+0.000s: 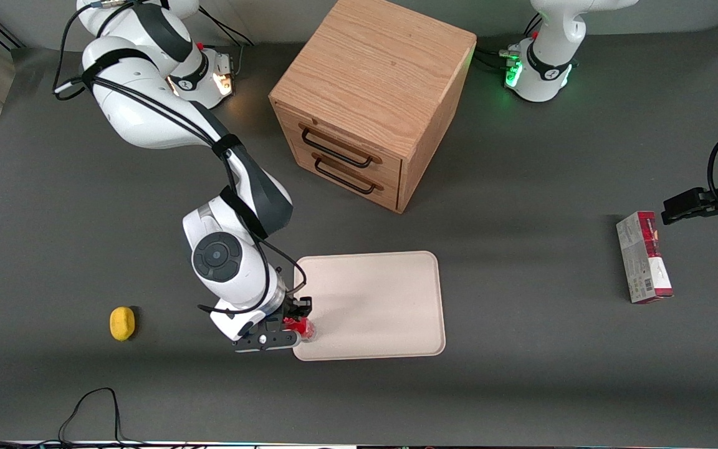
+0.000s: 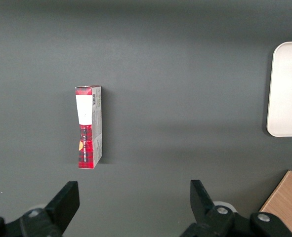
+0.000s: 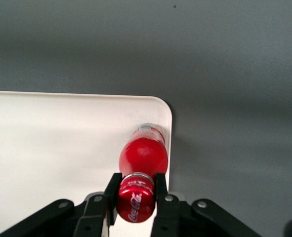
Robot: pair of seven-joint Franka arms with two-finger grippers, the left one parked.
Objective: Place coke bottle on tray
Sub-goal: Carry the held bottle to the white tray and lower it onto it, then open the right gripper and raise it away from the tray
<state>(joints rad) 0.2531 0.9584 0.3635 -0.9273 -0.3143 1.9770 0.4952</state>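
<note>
The hand (image 3: 136, 190) is clamped on the coke bottle (image 3: 142, 155) just inside the tray (image 3: 62, 148) rim; released here, it might topple off.

- The working arm (image 1: 147, 118) has glossy white rounded shells with dark grey to black sections at the joints.
- Black cables run along its outside, strapped down by black bands at three places on the links.
- A round dark grey cap with a ringed centre (image 1: 216, 254) sits on the side of the white wrist housing.
- Its base (image 1: 206, 75), at the table's edge farthest from the front camera, carries a black ring, a small red dot and a warm orange-white light.
- The gripper (image 1: 290, 324) is black, with a flat bar showing pale round screw heads.
- Its fingers (image 3: 160, 195) are slim black blocks on angular black linkages with silver screws.
</note>
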